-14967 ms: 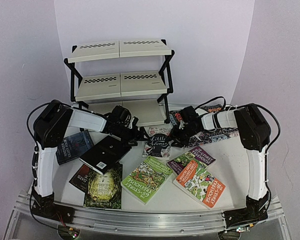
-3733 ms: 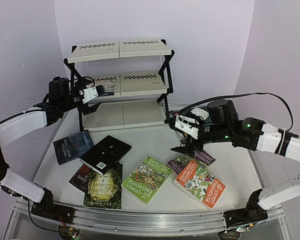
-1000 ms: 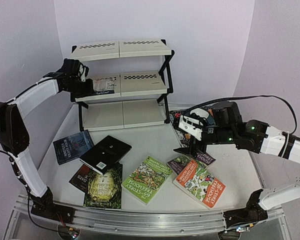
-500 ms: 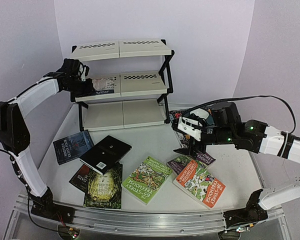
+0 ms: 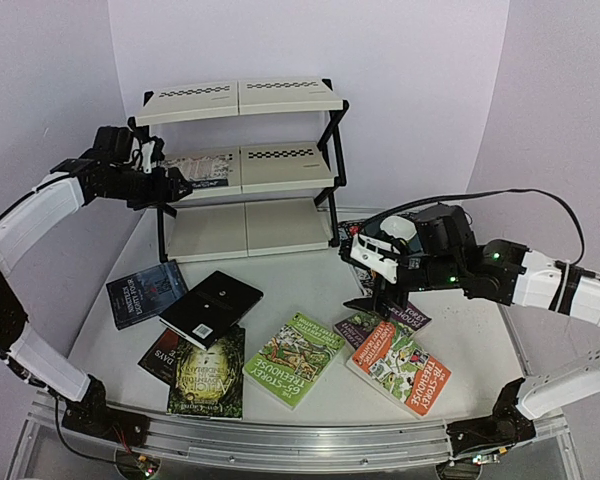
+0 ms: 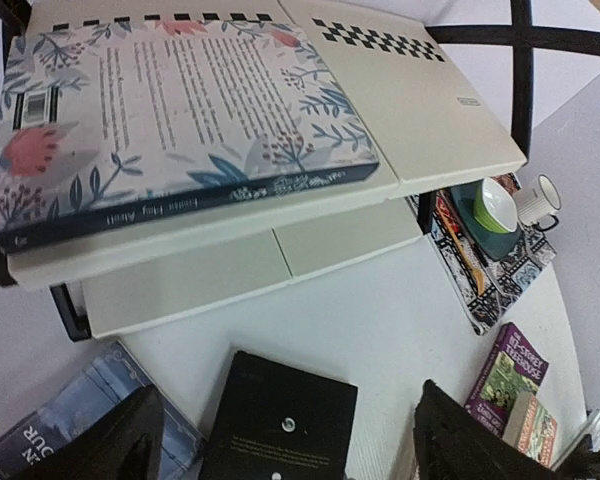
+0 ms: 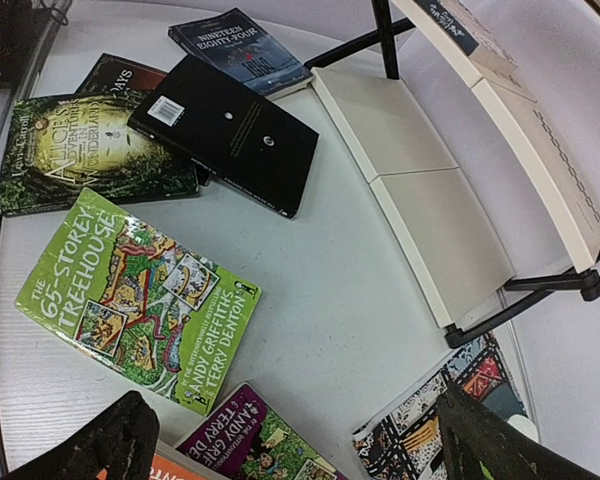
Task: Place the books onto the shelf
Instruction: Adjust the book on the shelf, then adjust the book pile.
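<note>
White flowery paperback book [image 6: 180,110] flat on the middle level of the cream black-framed shelf [image 5: 280,170], left gripper [image 5: 172,184] beside it, jaws open and empty, right gripper [image 5: 372,300] open above bright paperbacks [image 5: 298,358] on white table [image 5: 300,280].

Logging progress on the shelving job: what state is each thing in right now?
shelf: upright, one book on middle tier
floral book: flat on that tier, ungripped
left gripper: open, empty
right gripper: open, empty, over purple book
black book: resting atop Alice book
green book: flat on table
</note>
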`<action>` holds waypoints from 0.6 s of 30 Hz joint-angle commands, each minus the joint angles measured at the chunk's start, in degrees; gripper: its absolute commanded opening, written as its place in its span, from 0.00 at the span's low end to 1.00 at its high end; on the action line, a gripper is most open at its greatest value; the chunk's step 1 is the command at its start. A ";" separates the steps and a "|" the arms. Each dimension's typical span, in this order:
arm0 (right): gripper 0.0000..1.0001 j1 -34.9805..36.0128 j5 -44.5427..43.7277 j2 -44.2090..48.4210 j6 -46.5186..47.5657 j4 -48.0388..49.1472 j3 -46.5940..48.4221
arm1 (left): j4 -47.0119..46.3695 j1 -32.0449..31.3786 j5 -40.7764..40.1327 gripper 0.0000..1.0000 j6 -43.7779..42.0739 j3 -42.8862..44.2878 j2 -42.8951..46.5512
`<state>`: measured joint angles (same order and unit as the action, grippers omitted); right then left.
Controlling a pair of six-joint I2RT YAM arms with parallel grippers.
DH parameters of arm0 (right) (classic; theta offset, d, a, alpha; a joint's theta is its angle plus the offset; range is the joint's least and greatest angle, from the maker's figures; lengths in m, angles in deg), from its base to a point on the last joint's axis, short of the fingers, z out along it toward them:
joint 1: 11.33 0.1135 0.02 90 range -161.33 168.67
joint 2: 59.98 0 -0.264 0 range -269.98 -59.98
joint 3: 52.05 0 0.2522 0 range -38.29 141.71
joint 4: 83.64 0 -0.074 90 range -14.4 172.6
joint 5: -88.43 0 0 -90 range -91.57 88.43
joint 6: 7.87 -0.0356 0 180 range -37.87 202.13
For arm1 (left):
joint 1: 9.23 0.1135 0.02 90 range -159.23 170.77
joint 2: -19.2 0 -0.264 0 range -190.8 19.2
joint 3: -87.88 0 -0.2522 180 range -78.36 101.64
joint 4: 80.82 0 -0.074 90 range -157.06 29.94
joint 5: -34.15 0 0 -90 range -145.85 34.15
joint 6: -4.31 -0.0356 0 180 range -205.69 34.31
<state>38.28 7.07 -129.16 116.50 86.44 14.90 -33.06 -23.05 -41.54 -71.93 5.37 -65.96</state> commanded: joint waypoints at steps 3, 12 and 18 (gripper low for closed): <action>0.98 0.36 0.74 -3.19 -14.62 -0.49 3.46 | 2.11 0.07 3.55 1.00 4.01 -10.46 11.49; 0.98 0.39 -11.26 -6.83 -50.65 -19.26 10.27 | 3.44 -0.25 6.59 1.00 13.23 -26.61 21.96; 0.98 0.39 -13.68 -5.28 -64.19 -28.64 8.35 | 2.91 -12.84 2.71 1.00 14.23 -28.06 20.88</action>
<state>38.28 -2.68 -136.40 66.47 68.36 24.01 -28.47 -27.73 -37.39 -60.08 -23.03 -45.26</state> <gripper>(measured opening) 0.982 0.996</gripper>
